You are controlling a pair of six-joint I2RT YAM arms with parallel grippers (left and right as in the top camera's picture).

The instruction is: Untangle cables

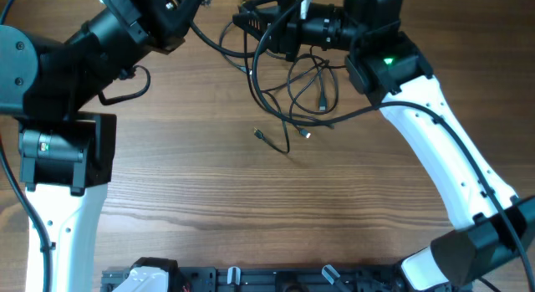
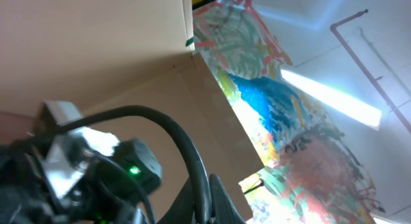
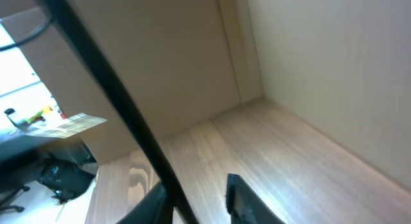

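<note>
Light, limp cables are heaped near the right jaws. One strand crosses the parted right gripper, while the left gripper is shut. A free plug end is judged the best hold.

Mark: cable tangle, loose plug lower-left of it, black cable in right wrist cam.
cable tangle (image 1: 321,99), overhead, on the plug amid its loops.
loose plug (image 1: 259,134), overhead, on its connector tip.
black cable (image 3: 125,112), right wrist, mid-span.
</note>
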